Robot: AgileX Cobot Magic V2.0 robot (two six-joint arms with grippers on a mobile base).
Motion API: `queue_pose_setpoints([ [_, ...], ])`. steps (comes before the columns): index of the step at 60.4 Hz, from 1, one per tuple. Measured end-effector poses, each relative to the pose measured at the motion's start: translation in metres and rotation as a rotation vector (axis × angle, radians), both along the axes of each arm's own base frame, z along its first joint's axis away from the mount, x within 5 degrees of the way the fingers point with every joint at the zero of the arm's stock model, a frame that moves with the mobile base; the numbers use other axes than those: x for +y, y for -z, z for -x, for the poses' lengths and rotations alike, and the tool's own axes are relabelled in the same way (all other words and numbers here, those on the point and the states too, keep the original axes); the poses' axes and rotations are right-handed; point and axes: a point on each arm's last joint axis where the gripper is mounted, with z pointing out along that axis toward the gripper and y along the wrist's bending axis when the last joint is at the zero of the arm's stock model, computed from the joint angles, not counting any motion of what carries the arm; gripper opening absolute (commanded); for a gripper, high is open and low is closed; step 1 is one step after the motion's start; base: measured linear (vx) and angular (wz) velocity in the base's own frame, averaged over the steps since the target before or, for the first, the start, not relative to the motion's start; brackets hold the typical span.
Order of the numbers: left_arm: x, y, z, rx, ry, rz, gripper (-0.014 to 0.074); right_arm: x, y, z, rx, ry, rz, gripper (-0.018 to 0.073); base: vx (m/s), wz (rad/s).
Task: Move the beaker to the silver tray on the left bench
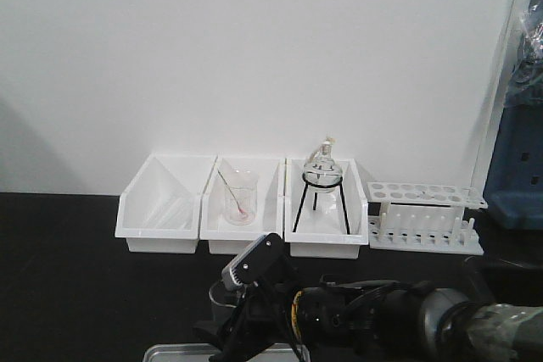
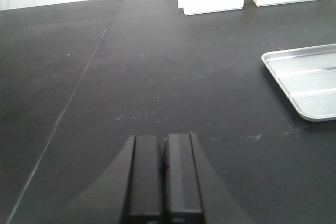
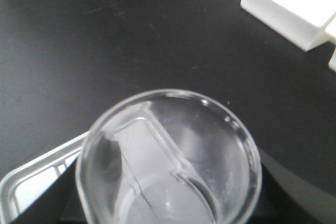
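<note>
The beaker (image 3: 168, 161), clear glass and empty, fills the lower middle of the right wrist view, seen from above its rim. My right gripper (image 1: 244, 318) is shut on the beaker (image 1: 222, 297), with dark fingers (image 3: 296, 190) showing beside the glass. The silver tray (image 3: 29, 184) lies under and to the left of the beaker, its rim visible through the glass. From the front, the tray's rim (image 1: 174, 351) shows at the bottom edge. My left gripper (image 2: 163, 174) is shut on nothing above the black bench (image 2: 157, 66), with the tray (image 2: 310, 82) to its right.
Three white bins (image 1: 165, 205) line the back of the bench. One holds a beaker with pink residue and a rod (image 1: 240, 201), another a round flask on a black tripod (image 1: 322, 184). A white test tube rack (image 1: 424, 214) stands to their right.
</note>
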Motion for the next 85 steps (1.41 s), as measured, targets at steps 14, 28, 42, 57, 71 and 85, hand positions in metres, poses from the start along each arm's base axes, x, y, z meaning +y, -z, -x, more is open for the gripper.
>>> queue_pose_setpoints([
  [14, 0.000, 0.000, 0.000, 0.000, 0.000, 0.000, 0.0001, 0.004, 0.052, -0.005, 0.103, -0.002, 0.039, -0.0011, 0.00, 0.00],
  [28, 0.000, 0.000, 0.000, 0.000, 0.000, 0.000, 0.0001, 0.004, 0.070, -0.005, 0.139, -0.003, 0.058, -0.0001, 0.00, 0.00],
  [42, 0.000, 0.000, 0.000, 0.000, 0.000, 0.000, 0.0001, 0.004, 0.075, -0.006, 0.146, 0.001, 0.067, 0.0025, 0.00, 0.00],
  [57, 0.000, 0.000, 0.000, 0.000, 0.000, 0.000, 0.0001, 0.004, 0.075, -0.007, 0.142, 0.000, 0.069, 0.0088, 0.00, 0.00],
  [71, 0.000, 0.000, 0.000, 0.000, 0.000, 0.000, 0.0001, 0.005, 0.075, -0.007, 0.142, -0.003, 0.065, 0.0257, 0.00, 0.00],
  [85, 0.000, 0.000, 0.000, 0.000, 0.000, 0.000, 0.0001, 0.005, 0.075, -0.006, 0.142, -0.012, 0.061, 0.0510, 0.00, 0.00],
])
